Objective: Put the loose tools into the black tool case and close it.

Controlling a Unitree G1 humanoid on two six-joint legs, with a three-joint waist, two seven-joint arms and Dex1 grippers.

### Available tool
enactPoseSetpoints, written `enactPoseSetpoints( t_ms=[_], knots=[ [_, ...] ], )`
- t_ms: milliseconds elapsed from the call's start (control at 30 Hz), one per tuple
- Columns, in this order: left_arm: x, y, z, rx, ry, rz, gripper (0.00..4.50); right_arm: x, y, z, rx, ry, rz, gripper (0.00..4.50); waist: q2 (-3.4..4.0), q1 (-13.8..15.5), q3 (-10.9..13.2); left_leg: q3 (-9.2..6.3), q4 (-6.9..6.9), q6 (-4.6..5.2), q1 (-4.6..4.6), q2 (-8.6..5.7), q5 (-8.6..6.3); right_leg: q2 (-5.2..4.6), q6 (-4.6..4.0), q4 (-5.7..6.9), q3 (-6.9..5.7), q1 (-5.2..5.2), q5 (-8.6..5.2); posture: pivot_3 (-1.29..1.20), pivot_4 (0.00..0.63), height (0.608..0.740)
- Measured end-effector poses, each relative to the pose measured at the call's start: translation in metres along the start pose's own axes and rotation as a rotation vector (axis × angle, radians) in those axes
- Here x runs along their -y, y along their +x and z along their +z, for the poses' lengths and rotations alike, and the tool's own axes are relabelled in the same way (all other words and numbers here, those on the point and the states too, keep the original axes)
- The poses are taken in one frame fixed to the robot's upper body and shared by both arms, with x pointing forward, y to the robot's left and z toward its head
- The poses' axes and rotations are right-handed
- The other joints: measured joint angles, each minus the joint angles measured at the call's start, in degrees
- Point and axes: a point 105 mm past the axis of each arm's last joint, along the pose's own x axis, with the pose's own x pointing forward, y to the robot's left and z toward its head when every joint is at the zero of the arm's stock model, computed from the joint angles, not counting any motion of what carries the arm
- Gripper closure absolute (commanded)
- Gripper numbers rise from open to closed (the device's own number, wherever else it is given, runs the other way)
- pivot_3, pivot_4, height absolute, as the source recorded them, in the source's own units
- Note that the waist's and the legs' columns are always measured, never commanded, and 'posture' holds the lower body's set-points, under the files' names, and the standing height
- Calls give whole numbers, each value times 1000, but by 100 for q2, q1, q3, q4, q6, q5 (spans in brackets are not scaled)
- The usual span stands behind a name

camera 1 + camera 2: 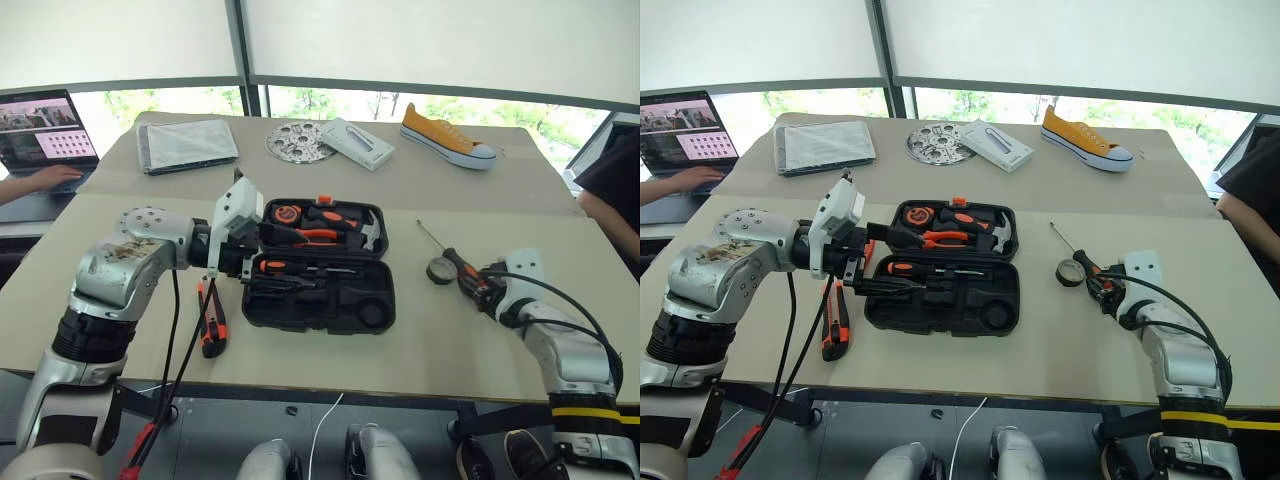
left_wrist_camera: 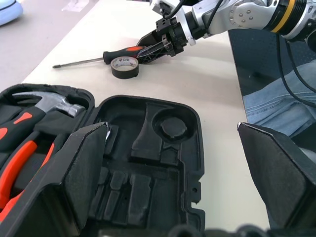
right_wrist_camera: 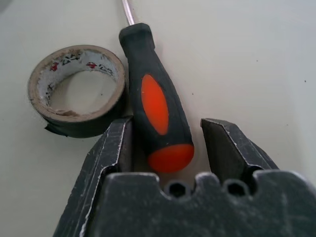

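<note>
Black fingers (image 3: 118, 148) of your right gripper (image 3: 165, 143) stood apart on either side of the butt end of the black-and-orange screwdriver (image 3: 155, 103). A gap showed on the far side of the handle, so you were straddling it, not clamped on it. From those fingers the handle ran straight out toward twelve o'clock along the line the gripper pointed, and the steel shaft carried on past it. That put the long axis in line with the fingers rather than across them, so a squeeze would, I judge, have caught only the rounded end and could have let it slip.

Just at ten o'clock of the fingers, touching or all but touching the handle, lay the small dark tape roll (image 3: 76, 91), flat on the desk (image 1: 470, 330).

Further out, at nine o'clock across the desk from that hand, the black tool case (image 1: 330, 300) lay open. Your left gripper (image 1: 228, 240) hovered at its near-left corner, fingers spread wide and holding nothing. The utility knife (image 1: 212, 325) rested on the desk just beside the case, beneath that arm. For this screwdriver your right arm was plainly the nearer one.
</note>
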Motion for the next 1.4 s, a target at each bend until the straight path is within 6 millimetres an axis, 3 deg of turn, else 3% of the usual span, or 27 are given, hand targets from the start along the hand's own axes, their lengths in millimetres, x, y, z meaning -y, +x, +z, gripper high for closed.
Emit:
enactPoseSetpoints(
  t_ms=[67, 267, 333, 400, 467, 500, 567, 733, 867, 1167, 1400],
  knots=[
    [-1, 0, 0, 1, 1, 8, 0, 1, 1, 1, 7, 0, 3, 3489, 0, 3, 0, 0, -1, 0, 0, 0, 0, 0, 0, 0, 0, 0, 0, 0, 150, 733],
    [-3, -1, -2, 1, -4, 18, 0, 7, -1, 6, 23, -19, 2, 3512, 7, 4, 4, 0, -1, 0, -3, -1, 0, -2, 0, 1, 0, -3, 0, 0, 150, 733],
    [-5, -2, -3, -2, -13, 24, 0, 14, -5, 17, 57, -56, 0, 3512, 21, 3, 12, 1, 0, 0, -4, -2, 0, -3, 1, 0, 1, -4, 0, 0, 150, 733],
    [-5, -8, -9, -27, -25, 35, 0, 12, -12, 46, 137, -160, 76, 3512, 41, -18, 25, 2, -1, 0, -4, -2, 0, 0, 12, -1, 6, -9, -7, 0, 150, 733],
    [-4, -15, -13, -49, -36, 45, 0, -2, -19, 78, 230, -260, 179, 3512, 44, -70, 26, 2, -5, -4, 2, 6, 2, 8, 23, 0, 12, -10, -14, 0, 150, 733],
    [-1, -21, -19, -68, -49, 52, 0, -20, -24, 94, 278, -329, 283, 3512, 44, -103, 26, 1, -13, -10, 10, 8, 5, 9, 21, 0, 13, -9, -16, 0, 150, 733],
    [5, -36, -31, -116, -81, 72, 0, -58, -33, 110, 328, -449, 496, 3512, 40, -156, 27, 1, -41, -29, 31, 16, 13, 7, 16, -2, 19, -6, -20, 0, 150, 733],
    [29, -70, -51, -208, -160, 126, 0, -133, -35, 98, 300, -598, 888, 3512, 35, -116, 31, 1, -70, -44, 46, 19, 22, 1, -7, 5, 16, -9, -34, 0, 150, 733],
    [46, -80, -57, -229, -201, 164, 0, -167, -26, 83, 273, -705, 1031, 3512, 34, -34, 33, 2, -68, -44, 40, 18, 22, -14, -13, 4, 6, -10, -34, 0, 150, 733],
    [47, -90, -53, -234, -183, 278, 0, -173, 1, 70, 219, -798, 1043, 3512, 34, 25, 34, 1, -70, -45, 27, 4, 22, -34, -45, 2, -11, -10, -17, 0, 150, 733],
    [47, -88, -49, -224, -174, 291, 0, -161, 5, 70, 207, -823, 1028, 3512, 34, -7, 34, 1, -72, -46, 30, 6, 22, -29, -48, 4, -11, -10, -19, 0, 150, 733]
  ],
)
